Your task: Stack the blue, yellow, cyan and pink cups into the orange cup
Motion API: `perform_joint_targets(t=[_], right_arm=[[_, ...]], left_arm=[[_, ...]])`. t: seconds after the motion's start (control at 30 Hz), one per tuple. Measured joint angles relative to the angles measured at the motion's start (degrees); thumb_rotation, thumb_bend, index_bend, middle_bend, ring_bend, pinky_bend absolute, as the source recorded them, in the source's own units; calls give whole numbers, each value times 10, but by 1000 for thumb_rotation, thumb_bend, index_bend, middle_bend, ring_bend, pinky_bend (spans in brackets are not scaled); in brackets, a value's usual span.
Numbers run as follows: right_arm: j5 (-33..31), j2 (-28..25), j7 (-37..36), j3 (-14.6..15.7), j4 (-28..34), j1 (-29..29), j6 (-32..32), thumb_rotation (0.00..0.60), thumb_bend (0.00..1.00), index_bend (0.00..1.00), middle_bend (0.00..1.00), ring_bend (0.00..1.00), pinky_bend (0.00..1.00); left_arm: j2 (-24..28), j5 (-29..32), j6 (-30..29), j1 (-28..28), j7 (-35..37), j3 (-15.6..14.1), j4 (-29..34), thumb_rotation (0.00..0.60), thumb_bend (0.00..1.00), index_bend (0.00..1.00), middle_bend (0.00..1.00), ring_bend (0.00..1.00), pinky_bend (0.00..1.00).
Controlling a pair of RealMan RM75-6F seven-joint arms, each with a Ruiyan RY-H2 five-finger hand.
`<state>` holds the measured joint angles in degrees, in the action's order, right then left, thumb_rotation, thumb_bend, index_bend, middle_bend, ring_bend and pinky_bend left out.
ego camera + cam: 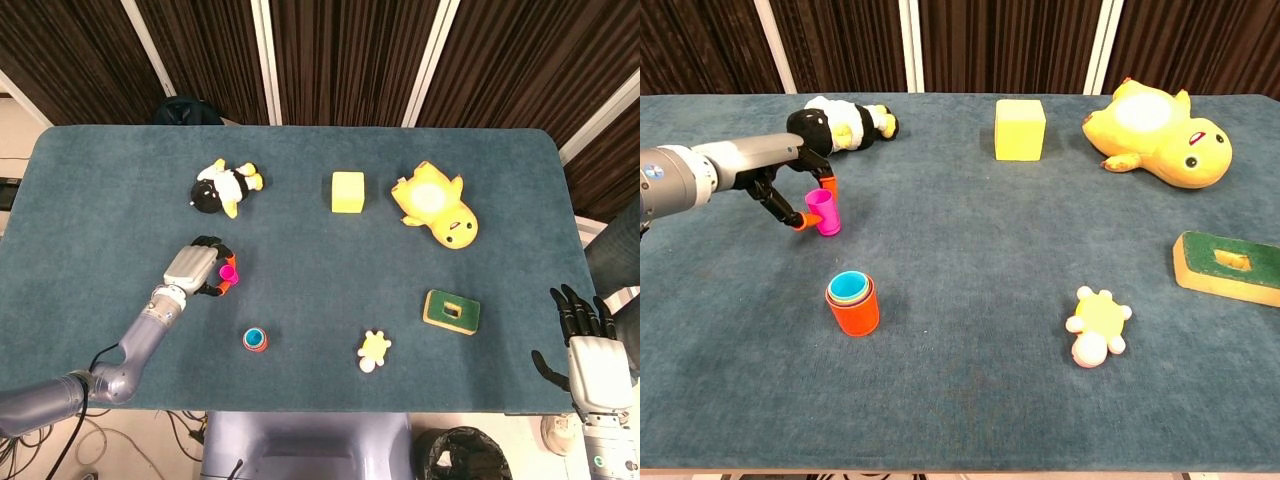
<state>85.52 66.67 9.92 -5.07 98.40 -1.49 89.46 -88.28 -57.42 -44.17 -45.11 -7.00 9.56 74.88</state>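
Chest view: left hand [790,190] pinches the pink cup [823,211] at 11 o'clock of the orange cup [854,310], already nested with others; pink remains. Right hand [588,345] idle, fingers spread

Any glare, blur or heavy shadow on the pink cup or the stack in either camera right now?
Head view: even light, no glare, pink cup sharp but small, partly behind the left hand. Chest view: pink cup and orange cup crisp, soft shadows only; table edges bow slightly from the lens.
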Motion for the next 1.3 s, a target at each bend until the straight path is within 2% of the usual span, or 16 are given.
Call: perform_joint_targets(t=[0.23, 0.43, 0.6, 0.87, 1.0, 1.3], right_arm=[[0, 0, 2, 0, 1, -1, -2, 600, 324, 49, 72, 136, 61], [3, 1, 3, 2, 1, -1, -1, 600, 324, 49, 72, 136, 61], [2, -1, 1, 1, 2, 1, 1, 600, 324, 49, 72, 136, 61], [4, -2, -3, 1, 2, 1, 2, 600, 324, 48, 72, 136, 61], [6, -3, -5, 2, 3, 2, 3, 600, 324, 49, 72, 136, 61], [2, -4, -7, 0, 3, 2, 4, 600, 324, 49, 72, 136, 61]], left_arm=[[33, -18, -15, 2, 15, 16, 57, 600, 335, 463, 325, 121, 128], [82, -38, -22, 3, 17, 23, 157, 600, 331, 461, 325, 121, 128], [125, -53, -18, 5, 14, 18, 251, 600, 330, 461, 326, 121, 127], [185, -86, -12, 10, 4, -4, 359, 600, 330, 462, 331, 121, 122], [200, -106, -22, 20, -7, -24, 376, 600, 330, 462, 331, 121, 122], [187, -113, -24, 25, -15, -45, 353, 600, 330, 462, 332, 121, 121]])
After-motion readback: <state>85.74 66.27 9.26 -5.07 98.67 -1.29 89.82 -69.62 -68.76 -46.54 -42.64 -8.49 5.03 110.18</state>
